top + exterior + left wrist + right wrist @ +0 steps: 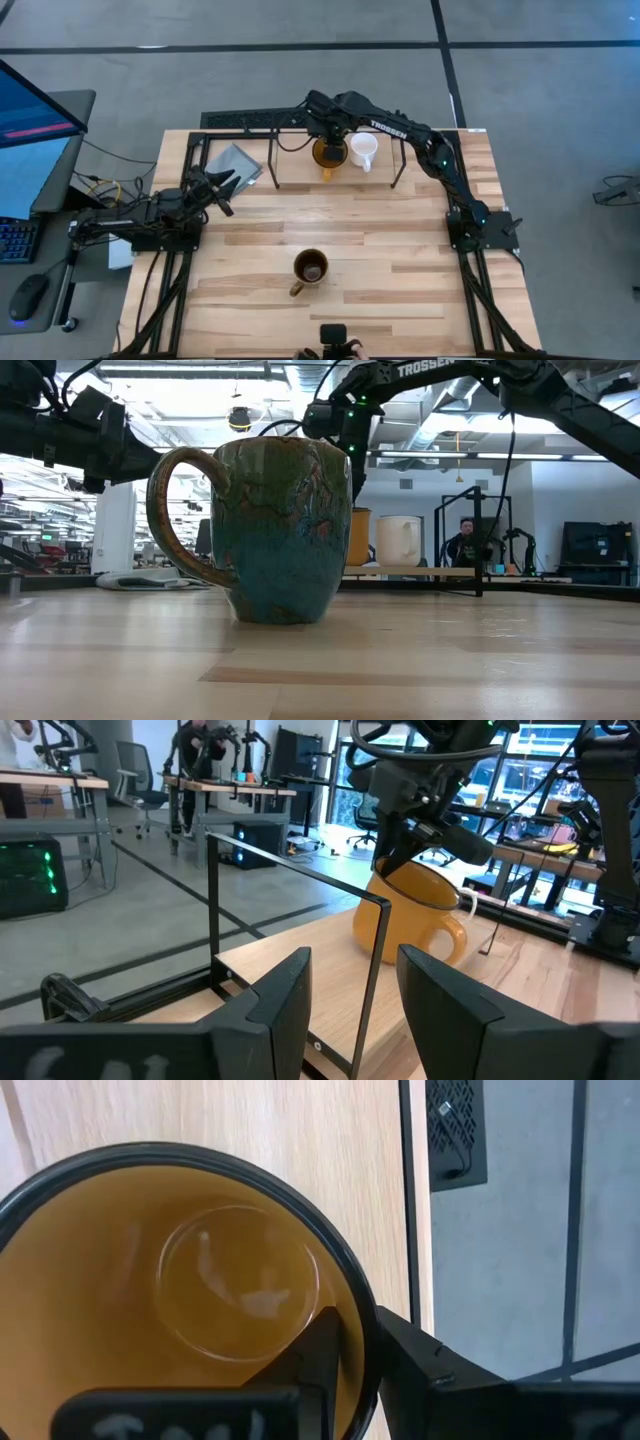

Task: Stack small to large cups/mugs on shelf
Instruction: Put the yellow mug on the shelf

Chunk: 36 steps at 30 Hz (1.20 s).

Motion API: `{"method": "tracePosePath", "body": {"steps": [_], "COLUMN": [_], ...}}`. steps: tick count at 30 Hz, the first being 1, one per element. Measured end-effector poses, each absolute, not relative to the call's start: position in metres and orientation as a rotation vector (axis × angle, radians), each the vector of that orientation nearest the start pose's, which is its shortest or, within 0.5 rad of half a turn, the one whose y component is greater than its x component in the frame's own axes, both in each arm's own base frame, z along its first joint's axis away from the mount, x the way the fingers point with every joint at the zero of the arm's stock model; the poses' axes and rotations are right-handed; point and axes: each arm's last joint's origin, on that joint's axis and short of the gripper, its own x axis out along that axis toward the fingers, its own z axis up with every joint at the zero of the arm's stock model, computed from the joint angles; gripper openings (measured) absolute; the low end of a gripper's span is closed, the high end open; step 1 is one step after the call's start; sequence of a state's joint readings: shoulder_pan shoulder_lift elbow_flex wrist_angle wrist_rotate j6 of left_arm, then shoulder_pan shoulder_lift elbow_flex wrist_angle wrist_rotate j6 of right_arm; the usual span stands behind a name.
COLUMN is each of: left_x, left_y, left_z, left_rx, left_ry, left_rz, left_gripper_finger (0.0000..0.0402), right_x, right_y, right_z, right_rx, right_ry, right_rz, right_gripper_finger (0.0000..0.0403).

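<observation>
Brown mug [280,530] fills the low view's centre, untouched; right gripper [350,1345] fingers pinch the yellow mug [328,153] rim beside the white mug [363,148] on the shelf [272,165] at upper centre, left gripper [350,1010] fingers apart; a careless release could tip it.

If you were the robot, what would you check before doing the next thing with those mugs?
1. Right gripper pinches the yellow mug by its rim, one finger inside, one outside: ok.
2. Yellow mug sits beside the white mug on the shelf: ok.
3. Yellow mug's base fully down on the shelf: cannot tell.
4. Brown mug upright in the open, near the table's front, nothing around it: ok.
5. Left gripper open, empty, parked at the table's left, away from the mugs: ok.
6. All three mugs placed: not ok, the brown one remains.
</observation>
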<state>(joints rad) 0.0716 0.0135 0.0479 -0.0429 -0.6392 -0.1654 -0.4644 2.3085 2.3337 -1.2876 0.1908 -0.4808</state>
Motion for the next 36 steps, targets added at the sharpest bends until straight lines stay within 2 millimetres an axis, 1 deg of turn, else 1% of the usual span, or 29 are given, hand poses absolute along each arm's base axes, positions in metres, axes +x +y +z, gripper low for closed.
{"method": "tracePosePath", "body": {"steps": [16, 19, 29, 36], "left_x": [0.0883, 0.0883, 0.0883, 0.0883], "left_y": [0.0237, 0.0237, 0.0237, 0.0237], "left_z": [0.1746, 0.1746, 0.1746, 0.1747], "left_rx": [-0.155, -0.142, -0.127, -0.127], "left_ry": [-0.05, -0.045, -0.039, -0.04], "left_rz": [0.71, 0.711, 0.711, 0.711], "left_gripper_finger": [0.014, 0.014, 0.014, 0.014], "right_x": [0.4181, 0.4184, 0.4199, 0.4223], "right_y": [-0.2155, -0.2155, -0.2164, -0.2169], "right_z": [0.2735, 0.2741, 0.2747, 0.2757], "right_rx": [-0.225, -0.226, -0.231, -0.236], "right_ry": [1.366, 1.362, 1.344, 1.317], "right_rz": [-0.244, -0.247, -0.253, -0.26], "right_gripper_finger": [0.0082, 0.0096, 0.0164, 0.0187]}}
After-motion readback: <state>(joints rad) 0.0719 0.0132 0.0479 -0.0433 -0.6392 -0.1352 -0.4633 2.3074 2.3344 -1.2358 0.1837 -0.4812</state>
